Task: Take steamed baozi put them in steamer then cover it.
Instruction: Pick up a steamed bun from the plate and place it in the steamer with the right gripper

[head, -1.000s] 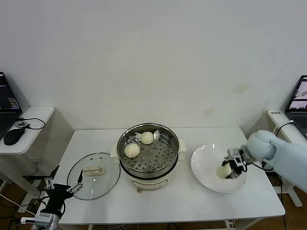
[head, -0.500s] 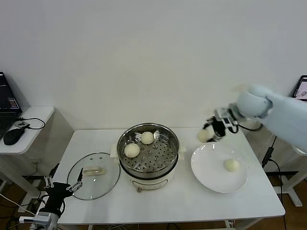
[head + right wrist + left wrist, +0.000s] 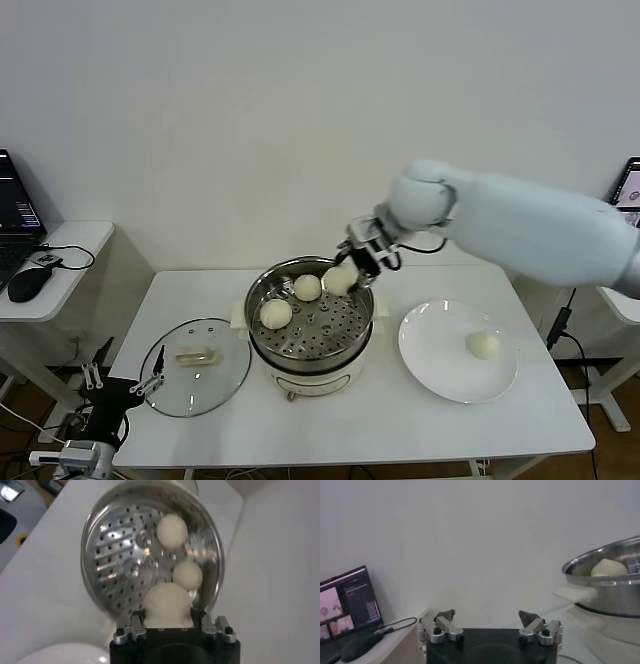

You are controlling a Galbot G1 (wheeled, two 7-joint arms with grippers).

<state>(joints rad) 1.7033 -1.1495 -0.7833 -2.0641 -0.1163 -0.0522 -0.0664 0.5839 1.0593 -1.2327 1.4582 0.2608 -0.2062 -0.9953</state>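
So my right gripper [image 3: 352, 268] was clamped on a baozi [image 3: 340, 280], holding it over the steamer [image 3: 310, 315], right above the back edge of the perforated tray. Two buns [image 3: 290, 300] already sat inside, one more on the white plate [image 3: 440, 365]. Cover [image 3: 196, 366] lay on the table, left of the pot. My left gripper [image 3: 120, 385] hung spread wide, low beside it.

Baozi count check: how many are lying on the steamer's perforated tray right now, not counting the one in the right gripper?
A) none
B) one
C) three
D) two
D: two baozi lie on the steamer tray; the right gripper holds a third baozi over it.
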